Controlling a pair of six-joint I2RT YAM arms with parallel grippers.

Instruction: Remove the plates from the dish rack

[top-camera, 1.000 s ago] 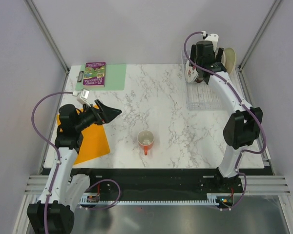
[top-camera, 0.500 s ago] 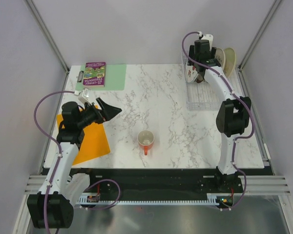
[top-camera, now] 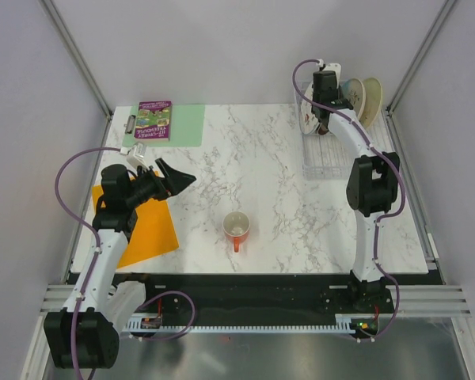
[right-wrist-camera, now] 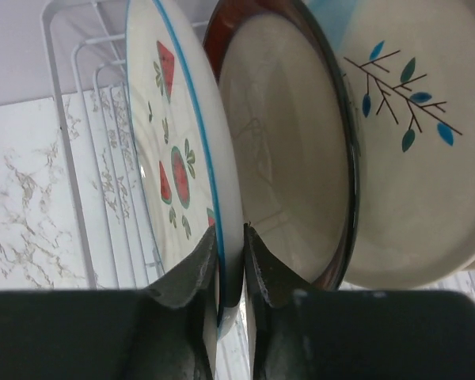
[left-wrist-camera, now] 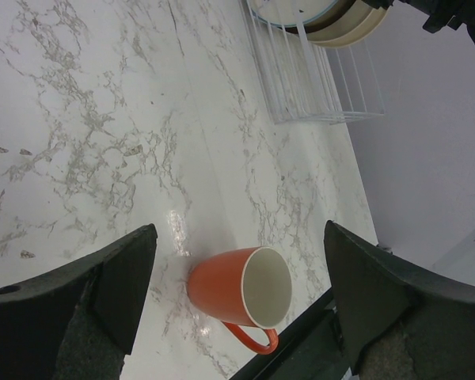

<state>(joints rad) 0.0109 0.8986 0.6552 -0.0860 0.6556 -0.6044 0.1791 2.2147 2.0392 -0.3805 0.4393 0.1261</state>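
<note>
The plates stand on edge at the far end of the dish rack (top-camera: pixel 328 158). In the right wrist view the white plate with red fruit slices (right-wrist-camera: pixel 174 158) is foremost, then a maroon-rimmed plate (right-wrist-camera: pixel 285 158), then a cream plate with blue sprigs (right-wrist-camera: pixel 412 158). My right gripper (right-wrist-camera: pixel 231 261) is shut on the rim of the fruit-slice plate (top-camera: pixel 308 119), one finger on each face. My left gripper (top-camera: pixel 182 179) hangs open over the left part of the table, holding nothing. In its wrist view the plates show only as edges in the rack (left-wrist-camera: pixel 309 79) at the top.
An orange-red mug (top-camera: pixel 236 227) stands upright near the middle front of the table and shows between the left fingers (left-wrist-camera: pixel 237 289). An orange sheet (top-camera: pixel 146 226) lies under the left arm. A green mat (top-camera: pixel 186 124) with a purple book (top-camera: pixel 153 119) sits at the back left.
My right gripper has reached further into the rack and its jaws have shut on the fruit-slice plate's rim. The left arm has barely shifted.
</note>
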